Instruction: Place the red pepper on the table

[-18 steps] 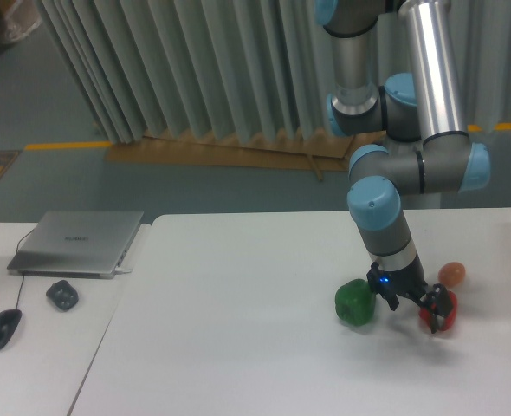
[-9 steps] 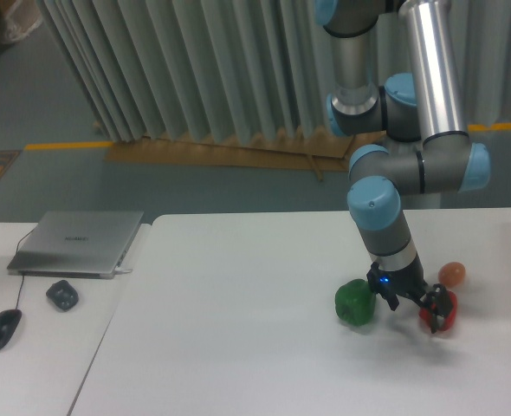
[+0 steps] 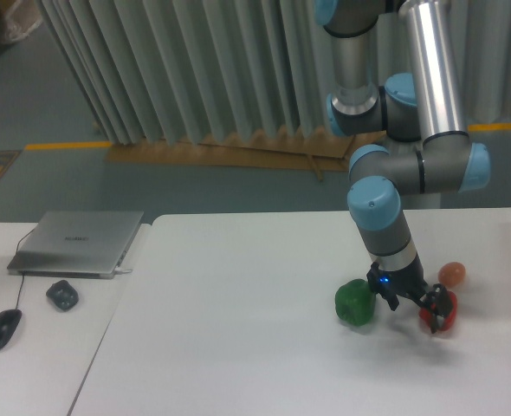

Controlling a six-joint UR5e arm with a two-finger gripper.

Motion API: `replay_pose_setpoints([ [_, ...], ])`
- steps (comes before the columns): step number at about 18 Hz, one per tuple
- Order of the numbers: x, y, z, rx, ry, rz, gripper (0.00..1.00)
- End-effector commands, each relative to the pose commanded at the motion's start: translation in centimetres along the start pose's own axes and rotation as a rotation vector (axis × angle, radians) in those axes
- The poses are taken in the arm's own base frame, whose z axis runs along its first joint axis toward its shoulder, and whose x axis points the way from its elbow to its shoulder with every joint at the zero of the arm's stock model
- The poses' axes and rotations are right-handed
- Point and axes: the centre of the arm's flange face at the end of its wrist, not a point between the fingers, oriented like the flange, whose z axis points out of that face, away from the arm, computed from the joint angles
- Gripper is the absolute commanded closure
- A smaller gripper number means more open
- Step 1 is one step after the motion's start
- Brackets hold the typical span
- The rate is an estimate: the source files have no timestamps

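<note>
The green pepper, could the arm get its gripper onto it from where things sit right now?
Probably yes. The green pepper sits in the open on the table, just beside the gripper, with nothing over it. And the gripper is open, so nothing must be let go first.

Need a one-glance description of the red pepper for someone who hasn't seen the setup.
Find the big white table and follow the arm down to its claw near the right edge. The red pepper sits right at the claw, low on the table. It is bright red, with a larger green pepper on one side and a pale orange ball just behind.
</note>
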Motion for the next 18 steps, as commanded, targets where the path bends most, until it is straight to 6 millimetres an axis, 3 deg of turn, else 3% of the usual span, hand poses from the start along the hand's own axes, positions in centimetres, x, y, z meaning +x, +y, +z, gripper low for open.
replay_pose_setpoints([
  [3, -1.3, 0.8, -0.2, -0.001, -0.006, -0.001, 0.0],
  [18, -0.9, 0.8, -0.2, -0.002, -0.001, 0.002, 0.0],
])
